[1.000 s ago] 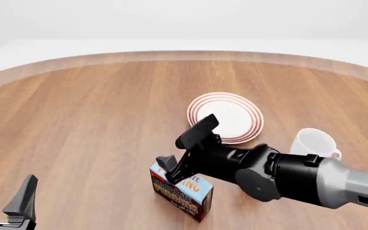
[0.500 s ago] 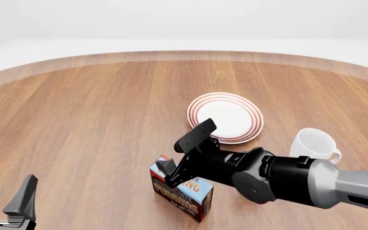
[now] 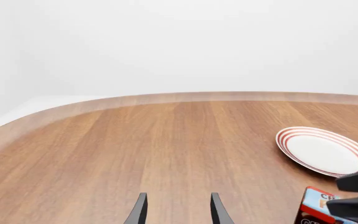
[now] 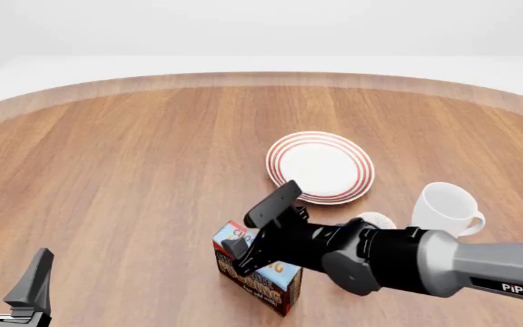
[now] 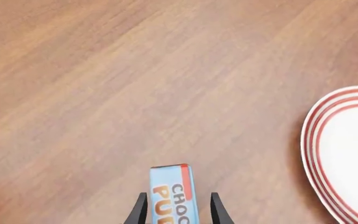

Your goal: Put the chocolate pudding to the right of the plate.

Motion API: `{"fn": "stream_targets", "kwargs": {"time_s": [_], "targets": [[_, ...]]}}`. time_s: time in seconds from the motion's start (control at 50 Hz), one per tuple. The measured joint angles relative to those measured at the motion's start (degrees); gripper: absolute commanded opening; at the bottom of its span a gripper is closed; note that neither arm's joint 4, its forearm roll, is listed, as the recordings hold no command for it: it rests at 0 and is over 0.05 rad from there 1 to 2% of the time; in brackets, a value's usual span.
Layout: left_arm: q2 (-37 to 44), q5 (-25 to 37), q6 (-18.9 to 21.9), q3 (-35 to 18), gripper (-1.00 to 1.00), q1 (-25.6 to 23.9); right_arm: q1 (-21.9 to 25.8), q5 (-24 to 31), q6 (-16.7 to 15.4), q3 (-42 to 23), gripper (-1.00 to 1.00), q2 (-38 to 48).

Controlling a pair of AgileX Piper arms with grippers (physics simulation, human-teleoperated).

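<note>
The right gripper [image 5: 174, 212] is seen spread around the chocolate pudding [image 5: 173, 193], one finger on each side of the carton; whether the fingers touch it cannot be told. The carton is stood upright on the wooden counter [image 4: 134, 177], near and to the left of the red-ringed plate [image 4: 321, 167]. A white mug [image 4: 447, 208] is placed right of the plate, nearer the arms. The left gripper [image 4: 9, 279] is held spread and empty at the counter's near left, well apart from the carton

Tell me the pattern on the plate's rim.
Concentric red rings on white, around the rim of the plate; clearest in the front view.
</note>
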Motion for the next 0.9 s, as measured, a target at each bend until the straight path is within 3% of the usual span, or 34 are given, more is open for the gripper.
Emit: {"fn": "stream_targets", "kwargs": {"time_s": [0.44, 0.46, 0.9], "targets": [[0.0, 0.0, 0.0, 0.0, 1.0, 0.0, 0.03, -1.08, 0.56, 0.11, 1.0, 2.63], [0.0, 0.0, 0.0, 0.0, 1.0, 0.0, 0.03, -1.15, 0.58, 0.12, -1.0, 2.7], [0.0, 0.0, 0.0, 0.0, 1.0, 0.0, -0.43, -1.55, 0.24, 0.32, -1.0, 1.99]]}}
